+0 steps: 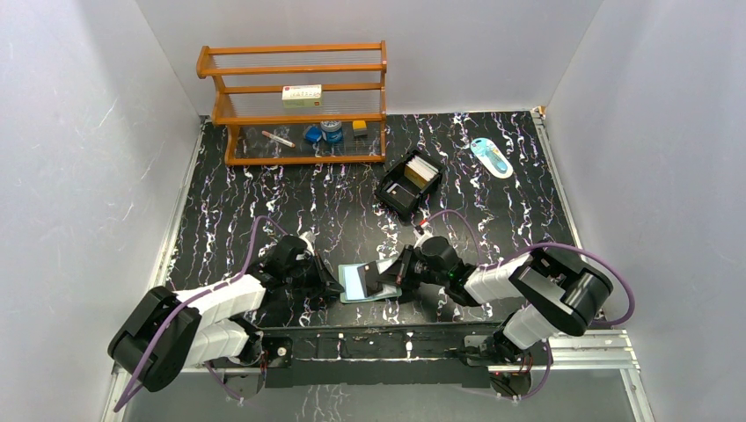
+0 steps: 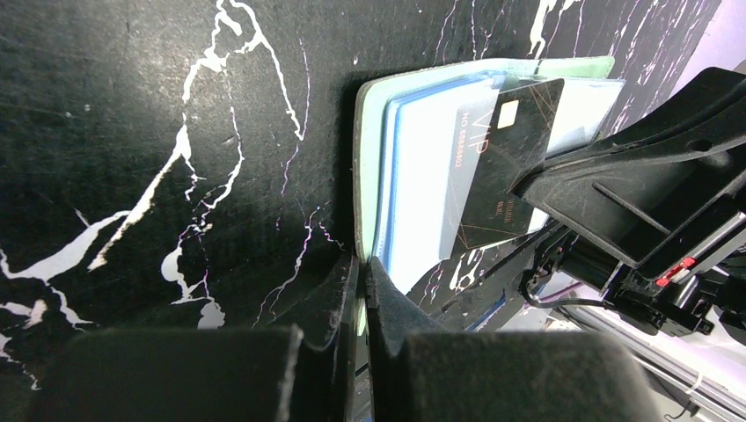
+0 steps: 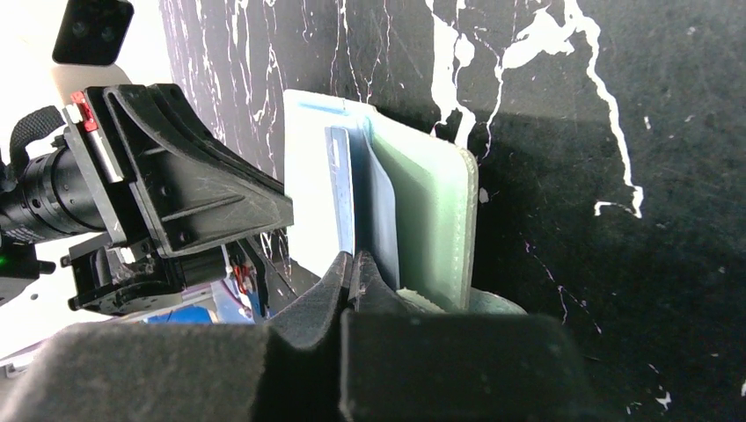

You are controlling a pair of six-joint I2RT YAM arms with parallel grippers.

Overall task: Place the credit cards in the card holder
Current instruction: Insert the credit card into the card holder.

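Near the table's front edge, the left gripper [image 2: 362,274] is clamped shut on the edge of the open teal card holder [image 2: 413,185]. The right gripper [image 3: 352,265] pinches a black card [image 2: 497,176], which sits skewed over an inner pocket. At that tilt its corner could snag and drag the holder free. Farther back sits a black box [image 1: 398,192].

Teal-green card holder [image 1: 361,283] lies open on the table, low centre of the top view, pale blue-green pockets up. A black credit card [image 2: 501,167], gold lettering and chip showing, sits slantwise over those pockets. Whether its edge is inside one is unclear.
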